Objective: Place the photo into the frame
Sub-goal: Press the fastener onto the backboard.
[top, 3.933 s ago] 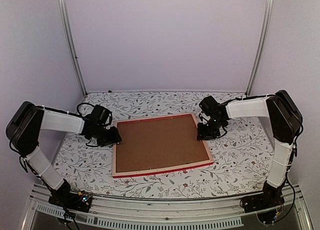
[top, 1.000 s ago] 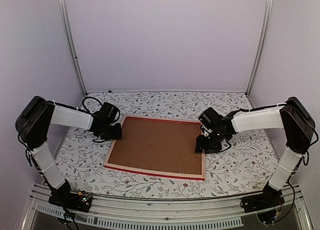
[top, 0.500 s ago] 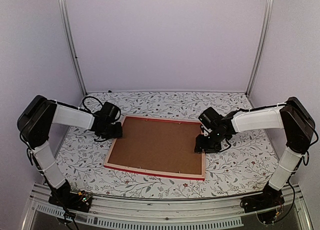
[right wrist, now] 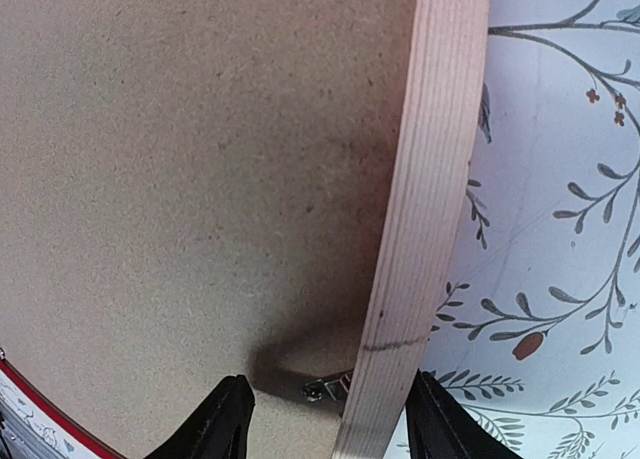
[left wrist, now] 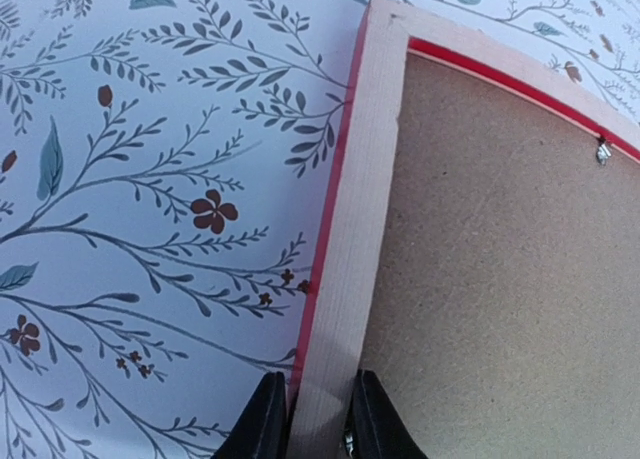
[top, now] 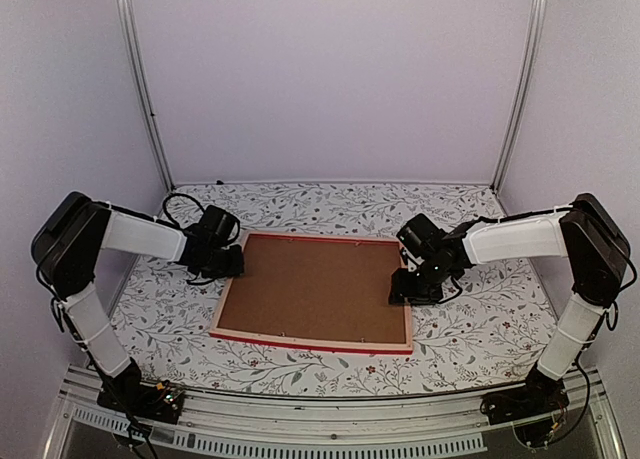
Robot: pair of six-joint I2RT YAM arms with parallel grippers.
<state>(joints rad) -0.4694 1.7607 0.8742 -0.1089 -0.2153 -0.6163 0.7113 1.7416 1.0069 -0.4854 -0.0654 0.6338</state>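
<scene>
The frame (top: 310,342) lies face down on the table, pale wood back up and red edges showing. A brown backing board (top: 315,289) fills it, and the photo is hidden. My left gripper (top: 236,266) sits at the frame's far left corner. In the left wrist view its jaws (left wrist: 318,429) press both sides of the left rail (left wrist: 355,229), shut on it. My right gripper (top: 400,291) is at the right rail. In the right wrist view it (right wrist: 330,434) stands open astride the rail (right wrist: 430,179), which runs close to the right finger (right wrist: 440,429).
The table has a floral-print cover (top: 470,319), with white walls and metal posts around it. Small metal clips (left wrist: 603,151) (right wrist: 325,387) hold the backing board at the rail's inner edge. There is bare cover to the left of and behind the frame.
My left jaws have narrowed onto the left rail in the last half second. The frame has turned clockwise since the earliest frame. The right gripper has moved and opened wider.
</scene>
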